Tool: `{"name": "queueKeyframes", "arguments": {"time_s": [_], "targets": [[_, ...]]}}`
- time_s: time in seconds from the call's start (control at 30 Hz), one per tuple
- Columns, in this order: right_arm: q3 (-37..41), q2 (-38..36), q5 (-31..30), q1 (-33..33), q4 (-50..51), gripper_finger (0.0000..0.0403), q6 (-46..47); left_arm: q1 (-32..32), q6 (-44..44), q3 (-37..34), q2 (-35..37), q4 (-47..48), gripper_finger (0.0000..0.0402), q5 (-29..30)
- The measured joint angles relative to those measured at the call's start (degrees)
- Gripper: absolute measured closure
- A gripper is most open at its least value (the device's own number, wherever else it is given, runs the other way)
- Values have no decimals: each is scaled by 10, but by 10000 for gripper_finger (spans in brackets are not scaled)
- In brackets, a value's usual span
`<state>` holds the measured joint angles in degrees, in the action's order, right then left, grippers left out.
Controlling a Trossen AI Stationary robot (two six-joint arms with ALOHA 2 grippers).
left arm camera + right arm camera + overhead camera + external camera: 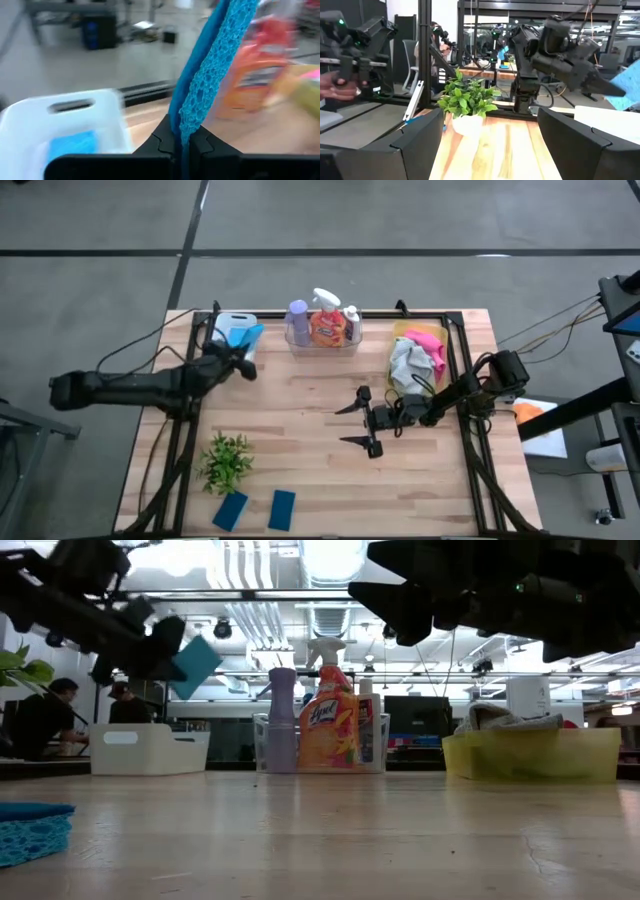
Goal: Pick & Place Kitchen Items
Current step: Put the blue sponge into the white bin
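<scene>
On the pale wooden table (300, 440), framed by dark rails and set on a grey floor, the clear tray (322, 340) at the far edge is taken as the landmark. Inside it the purple bottle (298, 320), the orange spray bottle (325, 323) and the small white bottle (351, 320) are stood upright. To its left a white tray (229, 326) is seen, and to its right a yellow tray (403, 332) is heaped with the pink cloth (425, 344) and the grey cloth (405, 363).

A blue sponge (247, 336) is clamped on edge between the closed fingers of the left gripper (243, 361), held in the air just beside the white tray. The right gripper (361, 426) is held out over bare table, nearer than the clear tray and to its right, with its fingers wide apart and nothing between them.

The left wrist view shows a second sponge (72, 144) lying inside the white tray. The low view shows the room behind: ceiling pipes, lights and seated people at the left. A small green plant (227, 461) and two more sponges (256, 510) are seen from above near the table's front left corner, well apart from the clear tray.

Open wood is left across the middle and the front right of the table.
</scene>
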<state>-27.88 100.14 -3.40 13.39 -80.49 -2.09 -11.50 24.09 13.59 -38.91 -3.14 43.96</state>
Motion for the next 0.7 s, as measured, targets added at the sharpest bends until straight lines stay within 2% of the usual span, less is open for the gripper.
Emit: {"name": "queueKeyframes", "arguments": {"time_s": [0.2, 0.37, 0.5, 0.6, 0.7], "targets": [[0, 0, 0, 2, 0, 78, 2, -103, 43, 0, -21, 66, 395, -7], [0, 0, 0, 2, 0, 78, 2, -186, 36, 0, -35, 74, 386, -75], [0, 0, 0, 2, 0, 78, 3, -245, 28, 0, -47, 86, 365, -156], [0, 0, 0, 2, 2, 78, 4, -271, 17, 0, -55, 88, 349, -201], [0, 0, 0, 2, 2, 78, 4, -277, 16, 0, -56, 90, 328, -209]]}}
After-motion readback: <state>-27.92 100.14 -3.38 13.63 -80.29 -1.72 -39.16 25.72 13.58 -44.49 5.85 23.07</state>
